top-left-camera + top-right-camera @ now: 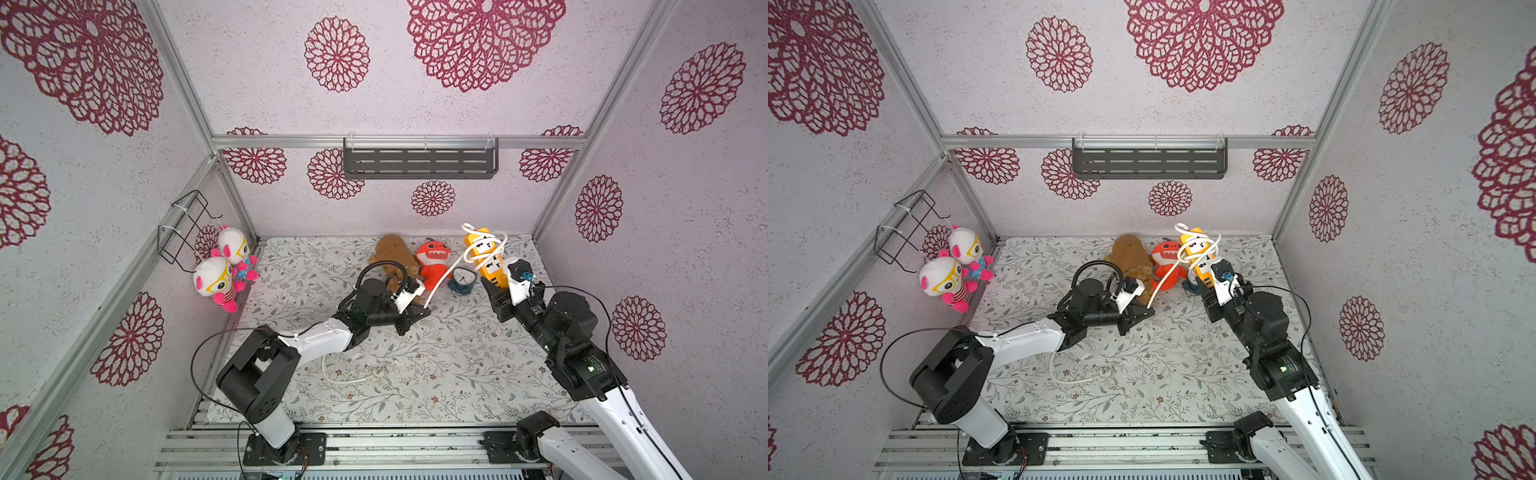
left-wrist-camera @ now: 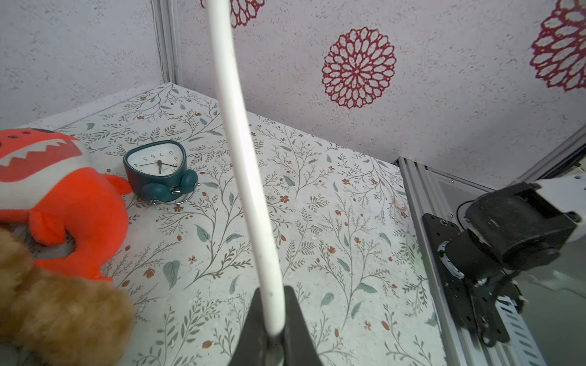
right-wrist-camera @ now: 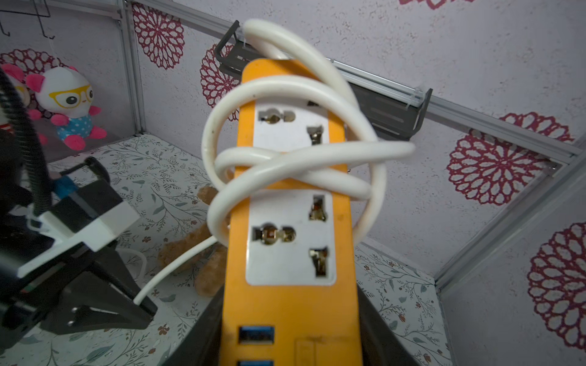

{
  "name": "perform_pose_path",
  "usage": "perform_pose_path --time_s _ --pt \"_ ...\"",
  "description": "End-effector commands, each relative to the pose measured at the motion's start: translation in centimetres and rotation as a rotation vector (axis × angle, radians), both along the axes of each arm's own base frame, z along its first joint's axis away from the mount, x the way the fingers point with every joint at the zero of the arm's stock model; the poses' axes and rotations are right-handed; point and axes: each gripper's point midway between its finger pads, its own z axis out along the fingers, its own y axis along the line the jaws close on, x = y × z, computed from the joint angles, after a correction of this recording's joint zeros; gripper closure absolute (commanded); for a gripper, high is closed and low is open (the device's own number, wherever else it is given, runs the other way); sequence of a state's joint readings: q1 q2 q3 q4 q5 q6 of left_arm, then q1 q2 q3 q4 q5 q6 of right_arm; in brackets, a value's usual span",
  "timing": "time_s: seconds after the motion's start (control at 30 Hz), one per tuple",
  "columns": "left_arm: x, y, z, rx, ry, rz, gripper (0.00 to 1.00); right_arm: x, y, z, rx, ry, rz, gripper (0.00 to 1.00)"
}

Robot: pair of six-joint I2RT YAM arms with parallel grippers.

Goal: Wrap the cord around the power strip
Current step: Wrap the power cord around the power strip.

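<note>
Power strip [image 3: 291,304] juts lengthwise from right fingers [image 3: 199,342], USB end gripped.

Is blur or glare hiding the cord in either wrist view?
Left wrist: the cord is overexposed and featureless up close, while the clock is sharp. Right wrist: the coils and the power strip look slightly soft, but the loops are distinct.

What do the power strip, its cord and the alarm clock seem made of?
The power strip: hard orange-yellow plastic, smooth, slight sheen. The cord: white rubbery or vinyl sheath, judging by its soft loops. The alarm clock: matte teal casing, painted metal or plastic, unclear; its thin wire handle looks metal.
</note>
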State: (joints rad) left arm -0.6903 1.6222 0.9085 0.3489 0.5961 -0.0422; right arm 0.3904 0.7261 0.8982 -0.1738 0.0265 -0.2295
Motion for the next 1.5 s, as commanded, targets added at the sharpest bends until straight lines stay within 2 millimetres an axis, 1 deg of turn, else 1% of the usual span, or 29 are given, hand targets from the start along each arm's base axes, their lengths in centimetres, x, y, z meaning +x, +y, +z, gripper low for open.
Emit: perform_pose_path --time_s 0.0,0.07,0.13,0.2,0.27,0.43,0.5,0.6,0.7,0.83,0.9,0.97,1.13,1.23,1.33,1.4,1.47 --pt "-4.1 0.7 -1.5 0.162 0.029 -0.110 1.00 0.0 -2.1 2.9 0.078 -0.078 -0.081 1.00" --pt "-5.9 0.9 -1.4 0.222 0.025 -0.166 1.00 0.4 -2.7 2.5 0.095 -0.067 -0.100 1.00" --pt "-7.3 0.9 -1.2 0.267 0.034 -0.207 1.00 0.7 -3.1 2.2 0.120 -0.059 -0.106 1.00" --pt "-8.3 0.9 -0.9 0.294 0.059 -0.242 1.00 1.0 -3.5 2.0 0.147 -0.057 -0.113 1.00" --pt "-9.0 1.0 -0.2 0.306 0.049 -0.263 1.00 1.5 -3.7 1.4 0.146 -0.036 -0.116 1.00" --pt "-10.4 1.7 3.5 0.276 -0.035 -0.292 1.00 2.7 -4.7 -2.3 0.044 0.069 -0.168 1.00" --pt "-11.5 2.1 4.8 0.267 -0.062 -0.320 1.00 2.9 -4.8 -3.6 0.024 0.088 -0.175 1.00" --pt "-12.5 2.6 6.0 0.280 -0.100 -0.345 1.00 3.2 -4.5 -5.2 0.022 0.122 -0.161 1.00" --pt "-11.8 2.8 7.3 0.299 -0.166 -0.323 1.00 3.3 -3.8 -7.0 0.001 0.173 -0.125 1.00" --pt "-9.5 2.3 9.8 0.311 -0.301 -0.267 1.00 2.8 -2.2 -9.9 -0.053 0.269 -0.033 1.00" --pt "-8.6 1.8 11.1 0.305 -0.343 -0.259 1.00 2.2 -1.1 -11.0 -0.091 0.300 0.018 1.00" --pt "-8.1 1.2 12.7 0.288 -0.376 -0.271 1.00 1.4 0.5 -12.3 -0.139 0.327 0.084 1.00" --pt "-8.3 0.1 14.8 0.268 -0.401 -0.358 1.00 -1.0 4.3 -15.4 -0.253 0.383 0.250 1.00" --pt "-7.9 0.0 15.2 0.300 -0.408 -0.381 1.00 -2.4 6.1 -16.9 -0.287 0.410 0.345 1.00" --pt "-6.7 0.1 15.4 0.331 -0.416 -0.372 1.00 -3.9 7.9 -17.7 -0.315 0.406 0.449 1.00" --pt "-5.9 0.1 15.6 0.334 -0.412 -0.366 1.00 -4.8 8.8 -17.8 -0.330 0.394 0.507 1.00" --pt "-4.7 0.3 15.7 0.332 -0.398 -0.350 1.00 -5.6 9.9 -17.5 -0.330 0.355 0.573 1.00"
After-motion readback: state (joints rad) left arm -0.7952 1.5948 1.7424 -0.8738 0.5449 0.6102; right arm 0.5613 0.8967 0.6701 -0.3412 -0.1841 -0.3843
